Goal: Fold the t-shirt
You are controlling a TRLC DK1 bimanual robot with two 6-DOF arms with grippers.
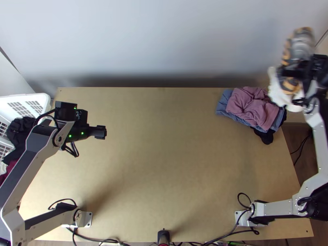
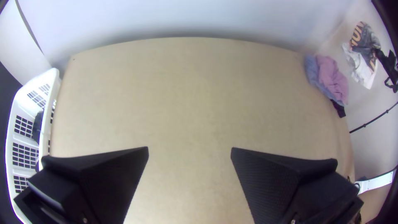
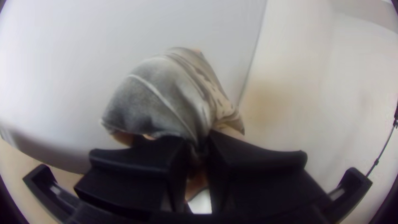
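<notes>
The t-shirt (image 1: pixel 300 45), grey and white with orange print, hangs bunched at the upper right, above and beside the cloth pile. My right gripper (image 1: pixel 305 71) is at it there, blurred. In the right wrist view the grey shirt (image 3: pixel 161 91) bulges up from between the fingers of my right gripper (image 3: pixel 197 145), which is shut on it. The left wrist view has the shirt (image 2: pixel 365 45) dangling at the far right. My left gripper (image 1: pixel 102 132) is over the table's left part; its fingers stand wide apart with nothing between them, as the left wrist view has my left gripper (image 2: pixel 189 153).
A pile of folded cloths, pink (image 1: pixel 250 106) over blue (image 1: pixel 223 102) with a black piece (image 1: pixel 265 136) below, lies at the table's far right corner. A white basket (image 1: pixel 43 97) with dark clothes stands at the left edge. Bare tabletop (image 1: pixel 164 156) stretches between the arms.
</notes>
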